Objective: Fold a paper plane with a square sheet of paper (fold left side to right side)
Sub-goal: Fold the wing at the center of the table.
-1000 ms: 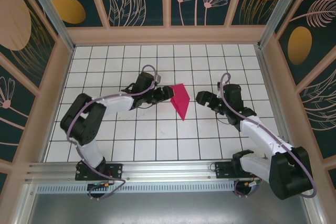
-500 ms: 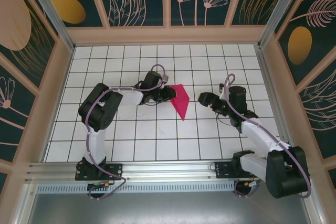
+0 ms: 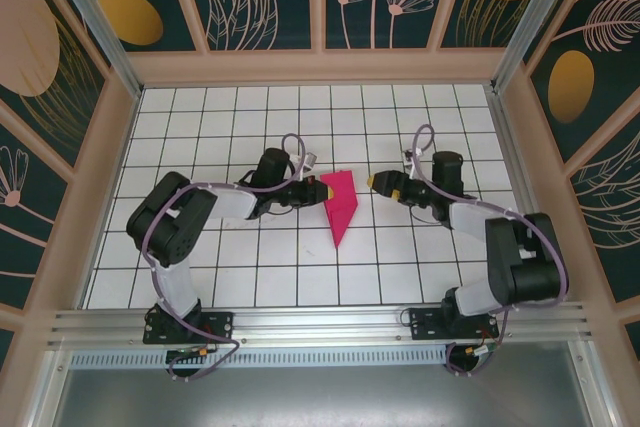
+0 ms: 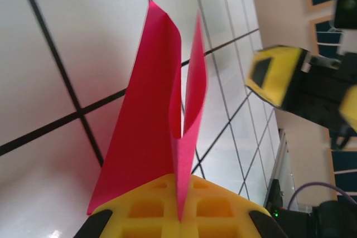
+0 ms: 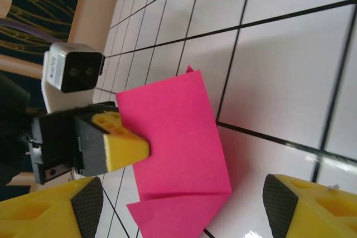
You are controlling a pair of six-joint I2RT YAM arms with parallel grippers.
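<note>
Top external: high above and in front of pink paper (image 3: 340, 205), looking steeply down, far off. Left wrist: low, right against its left side, facing right. Right wrist: low, near, on its right, facing left. Shared by all: that paper, surrounding white tiles (image 3: 250, 247).
</note>
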